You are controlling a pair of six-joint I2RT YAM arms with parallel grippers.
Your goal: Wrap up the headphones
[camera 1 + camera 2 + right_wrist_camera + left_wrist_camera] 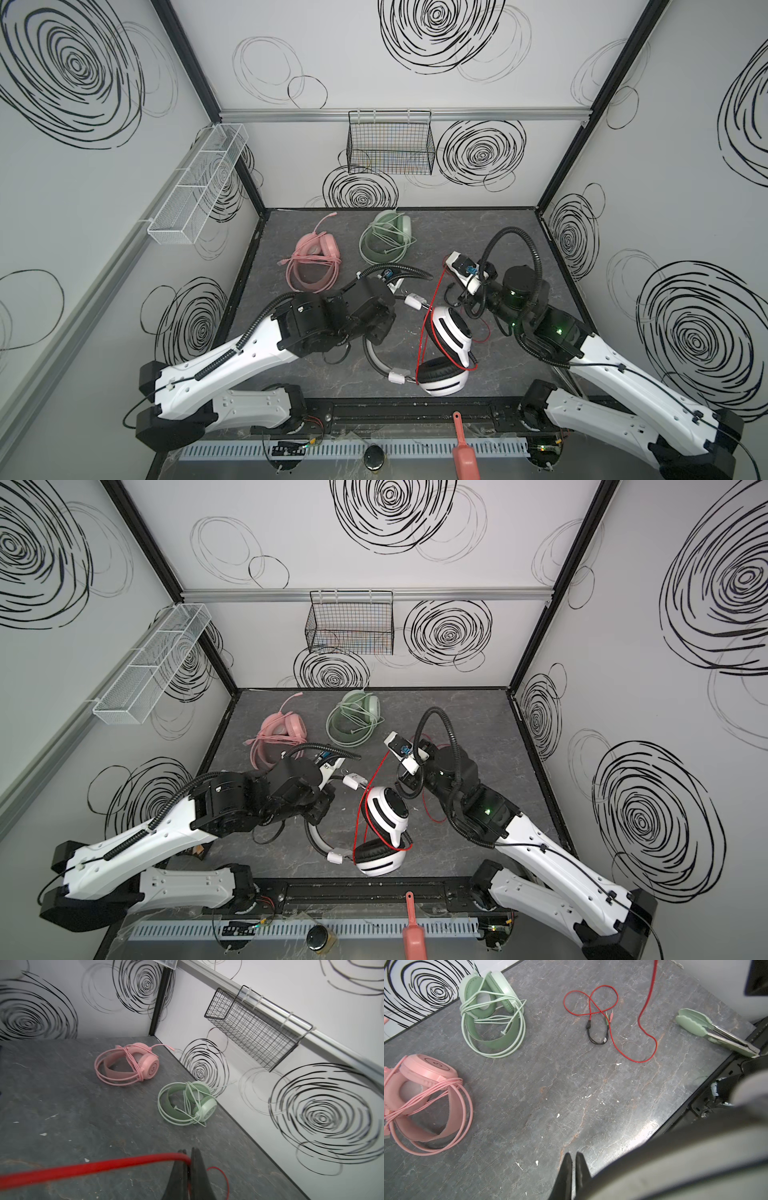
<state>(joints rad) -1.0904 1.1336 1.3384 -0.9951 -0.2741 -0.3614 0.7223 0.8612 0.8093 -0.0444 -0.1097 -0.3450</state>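
White-and-black headphones [446, 336] at the front middle of the table [415, 249], headband [371, 362] toward the left gripper [573, 1159] (closed beside it, any hold not discernible), earcups nearer the right gripper [188, 1154], which pinches the red cable [104, 1165] leading forward to them, probably for winding.

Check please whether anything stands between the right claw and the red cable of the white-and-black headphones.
Nothing visible does. The right claw is shut on the red cable, which runs out from between its jaws. The pink headphones and the green headphones lie apart, near the back wall.
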